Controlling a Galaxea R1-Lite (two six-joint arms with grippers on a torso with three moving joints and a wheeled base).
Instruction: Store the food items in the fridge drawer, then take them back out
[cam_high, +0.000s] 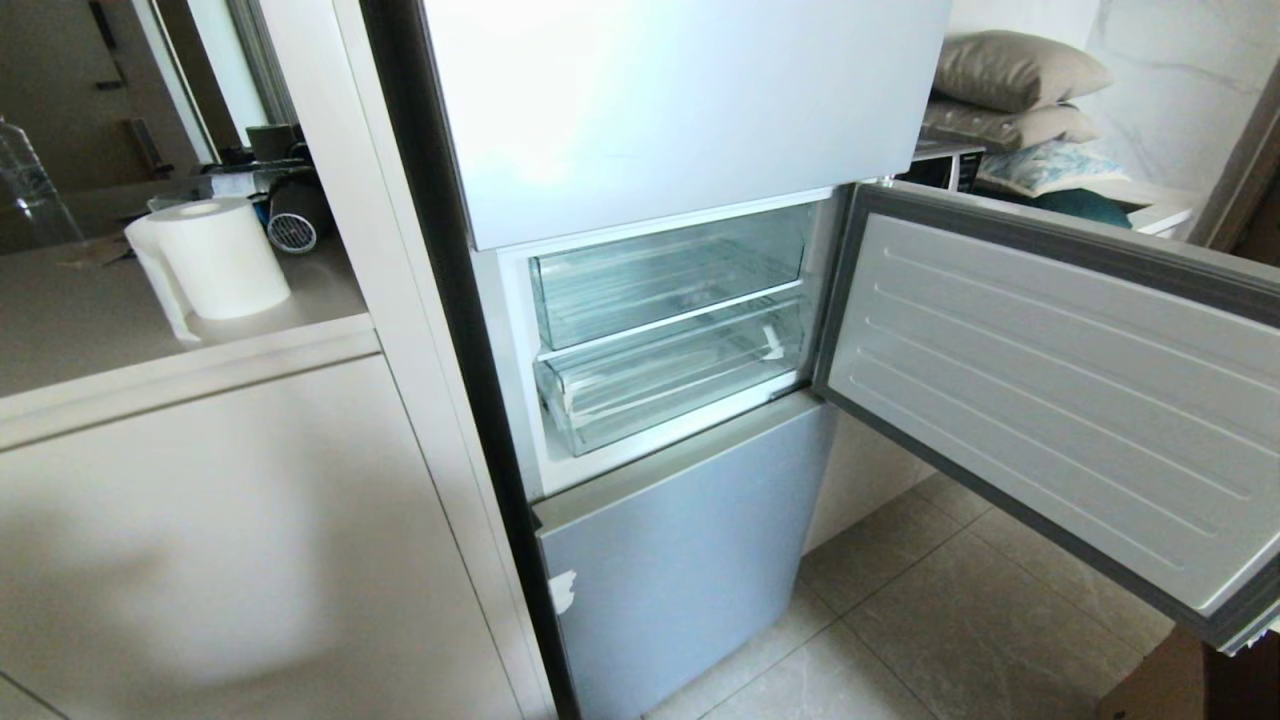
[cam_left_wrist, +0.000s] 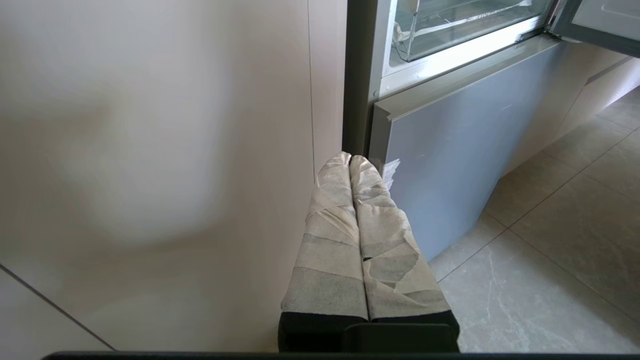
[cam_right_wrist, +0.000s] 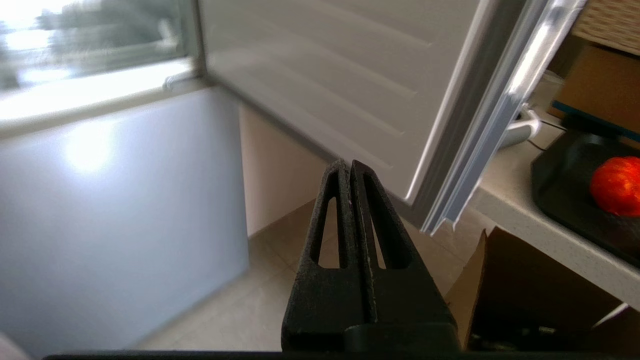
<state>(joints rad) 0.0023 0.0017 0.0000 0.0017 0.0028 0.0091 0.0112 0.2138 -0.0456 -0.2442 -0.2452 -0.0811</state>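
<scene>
Here, the black right gripper (cam_right_wrist: 350, 167) was closed and empty; the glossy red round fruit (cam_right_wrist: 616, 185) lay beyond it on a black tray (cam_right_wrist: 560, 180). The clear plastic fridge drawer (cam_high: 670, 375) remained unopened, storage unstarted; the taped left gripper (cam_left_wrist: 350, 160) was closed.

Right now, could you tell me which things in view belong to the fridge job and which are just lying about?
Belong to the job:
- fridge, middle door swung open
- lower clear drawer, pushed in
- red fruit on a black tray, on the counter

Lying about:
- paper towel roll
- pillows
- cardboard box
</scene>
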